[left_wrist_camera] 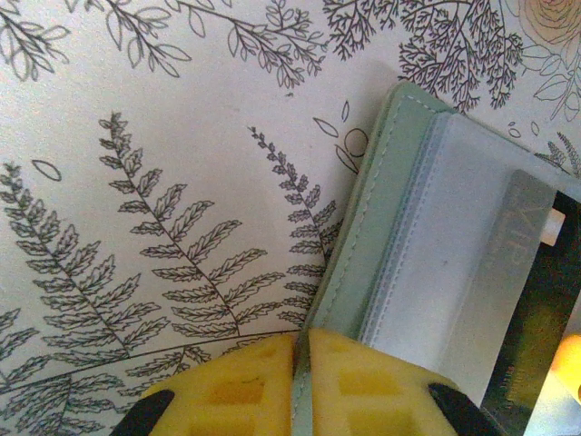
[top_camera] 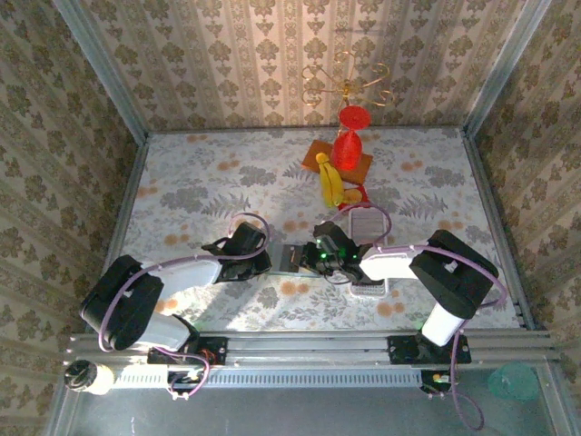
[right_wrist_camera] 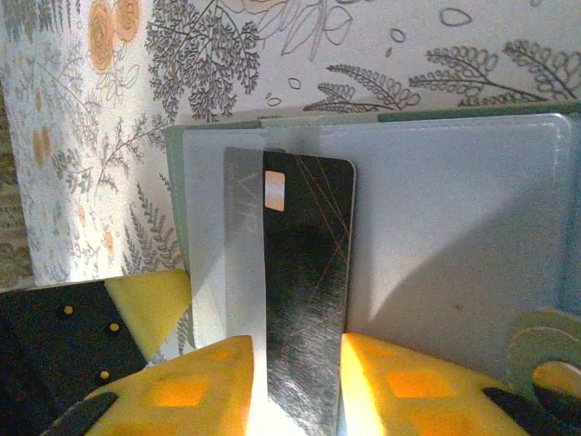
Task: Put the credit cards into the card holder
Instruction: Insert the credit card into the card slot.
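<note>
Mid-table, toward the near edge: card holder (top_camera: pixel 294 259). One card (right_wrist_camera: pixel 304 291) lies partly in it. Just right of it, tray (top_camera: pixel 367 221).

A dark chip card (right_wrist_camera: pixel 304 300) lies partly under the clear sleeve (right_wrist_camera: pixel 436 227) of the sage-green card holder (left_wrist_camera: pixel 363 236), opened flat.

Left tool (left_wrist_camera: pixel 300 368) is pinched shut; right tool (right_wrist_camera: pixel 298 381) stands slightly parted.
</note>
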Robot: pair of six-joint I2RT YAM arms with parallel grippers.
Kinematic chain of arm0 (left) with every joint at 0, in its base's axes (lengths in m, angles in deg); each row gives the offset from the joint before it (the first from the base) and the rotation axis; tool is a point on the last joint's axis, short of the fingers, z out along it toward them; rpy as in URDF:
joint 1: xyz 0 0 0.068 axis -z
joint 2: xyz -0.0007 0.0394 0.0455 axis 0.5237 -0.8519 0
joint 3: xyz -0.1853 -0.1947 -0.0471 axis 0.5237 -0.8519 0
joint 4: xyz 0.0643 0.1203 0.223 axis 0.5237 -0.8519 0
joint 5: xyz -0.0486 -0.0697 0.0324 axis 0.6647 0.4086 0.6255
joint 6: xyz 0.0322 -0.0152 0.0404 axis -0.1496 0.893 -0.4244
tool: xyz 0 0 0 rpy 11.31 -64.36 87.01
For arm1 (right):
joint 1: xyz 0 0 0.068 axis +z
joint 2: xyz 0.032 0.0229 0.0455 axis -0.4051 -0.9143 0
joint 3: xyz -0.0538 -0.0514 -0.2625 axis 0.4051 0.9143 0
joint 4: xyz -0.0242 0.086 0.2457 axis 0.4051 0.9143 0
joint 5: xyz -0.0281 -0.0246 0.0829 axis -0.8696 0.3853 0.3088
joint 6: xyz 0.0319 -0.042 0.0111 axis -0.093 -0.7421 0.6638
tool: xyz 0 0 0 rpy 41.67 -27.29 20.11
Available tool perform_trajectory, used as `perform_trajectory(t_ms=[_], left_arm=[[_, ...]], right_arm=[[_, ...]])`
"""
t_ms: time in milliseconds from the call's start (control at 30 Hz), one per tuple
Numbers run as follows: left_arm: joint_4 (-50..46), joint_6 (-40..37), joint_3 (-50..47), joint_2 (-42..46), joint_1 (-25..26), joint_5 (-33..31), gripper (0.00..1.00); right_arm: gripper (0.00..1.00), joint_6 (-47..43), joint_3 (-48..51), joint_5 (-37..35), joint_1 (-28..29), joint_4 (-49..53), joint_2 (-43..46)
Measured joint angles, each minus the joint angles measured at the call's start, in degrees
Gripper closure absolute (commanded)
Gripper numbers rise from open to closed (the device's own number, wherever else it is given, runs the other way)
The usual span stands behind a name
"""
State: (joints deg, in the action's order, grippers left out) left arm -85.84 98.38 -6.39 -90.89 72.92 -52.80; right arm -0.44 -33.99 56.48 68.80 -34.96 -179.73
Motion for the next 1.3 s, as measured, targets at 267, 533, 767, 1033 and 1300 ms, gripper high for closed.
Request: perform_trajectory(t_ms=[267, 533, 767, 1033, 1300], left_arm=[[0.04, 0.04, 0.00, 0.00, 0.26, -0.39, 0.89], [0.42, 0.74, -0.17, 0.00, 0.26, -0.39, 0.90], [0.63, 0.85, -0.22, -0.02, 0.37, -0.48, 0.90], [0.72, 0.85, -0.22, -0.04, 0.68, -0.92, 0.90], [0.87, 1.03, -0.22, -0.04, 1.01, -1.25, 0.90]], right_arm=[[0.83, -0.79, -3.80, 0.68, 0.04, 0.90, -3.26], [0.80, -2.64, -6.45, 2.19, 0.26, 2.62, -5.25], [0.84, -7.80, -6.56, 0.81, 0.37, 5.97, -1.16], [0.96, -12.20, -7.69, -1.88, 0.35, 13.33, -0.20], [0.98, -14.36, -11.43, -2.86, 0.37, 17.94, -3.89]])
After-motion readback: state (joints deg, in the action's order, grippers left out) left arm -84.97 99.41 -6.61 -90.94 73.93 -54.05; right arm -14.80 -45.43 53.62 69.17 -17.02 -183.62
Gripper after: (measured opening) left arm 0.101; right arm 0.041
